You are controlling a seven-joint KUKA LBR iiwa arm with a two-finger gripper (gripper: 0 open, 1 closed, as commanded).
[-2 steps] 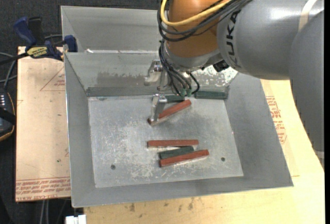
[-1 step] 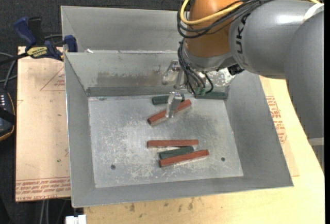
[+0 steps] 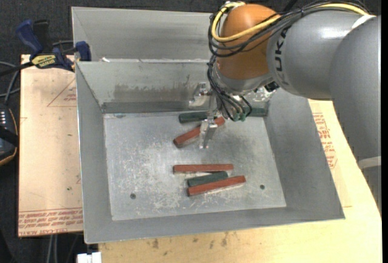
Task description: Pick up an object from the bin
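Red-brown flat bar (image 3: 187, 137), scuffed metal bin (image 3: 133, 159)

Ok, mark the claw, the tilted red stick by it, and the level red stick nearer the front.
claw (image 3: 207, 133): camera view, its lower tip.
tilted red stick (image 3: 186, 137): camera view, its middle.
level red stick (image 3: 203, 168): camera view, its middle.

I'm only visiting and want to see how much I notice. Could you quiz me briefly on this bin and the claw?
1. True or false: the claw hangs over the bin's front left corner.
2. What lies right by the claw? A) a tilted red-brown stick B) a blue ball C) a yellow cup
3. How many sticks lie together near the front wall?
Key: 1 false, it is near the back wall; 2 A; 3 three.
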